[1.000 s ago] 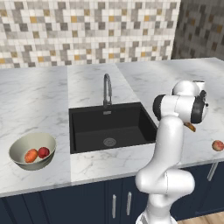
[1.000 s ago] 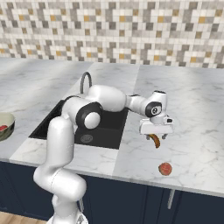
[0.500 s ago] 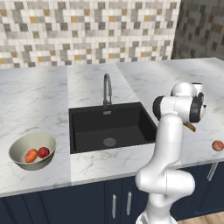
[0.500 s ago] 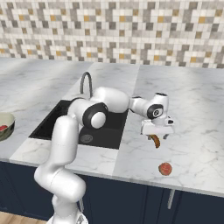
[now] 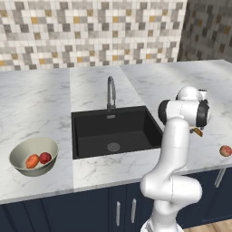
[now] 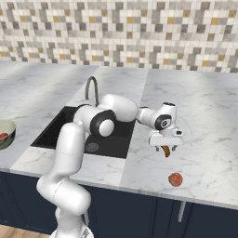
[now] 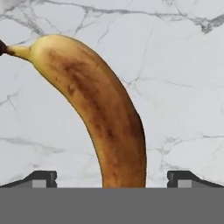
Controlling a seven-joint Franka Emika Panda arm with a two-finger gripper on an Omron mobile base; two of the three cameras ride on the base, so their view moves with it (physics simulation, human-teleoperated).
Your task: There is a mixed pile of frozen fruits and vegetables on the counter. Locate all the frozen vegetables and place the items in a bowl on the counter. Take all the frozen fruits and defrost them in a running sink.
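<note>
The gripper (image 6: 165, 146) hangs low over the counter (image 6: 204, 116), just right of the sink (image 6: 69, 128). Its 2 fingers (image 7: 43, 178) stand wide apart, as far as they go, w/ nothing pinched.

The banana (image 7: 94, 109) lies flat on the marble right btwn the 2 fingers. In the hand view its fat brown-spotted body runs up from the middle of the gap, then bends off toward the left finger's side, ending in a thin stem w/ a dark tip. Neither finger touches it; there is bare marble on both sides btwn peel and fingertip. In the right base view only a bit of it (image 6: 166, 151) pokes out under the gripper, and in the left base view a small bit (image 5: 196, 132) peeks out past the arm.

The reddish-peach apple (image 6: 175, 179) sits alone on the counter, near the fingers but apart from them, closer to the counter's front edge.

The bowl (image 5: 20, 156) is far from the fingers, on the other side of the sink. Inside it are 2 veg: the rounded orange one (image 5: 32, 161) and the red tomato (image 5: 45, 157), side by side and touching.

The faucet (image 5: 110, 93) stands behind the black sink. I can't tell if water is running.
</note>
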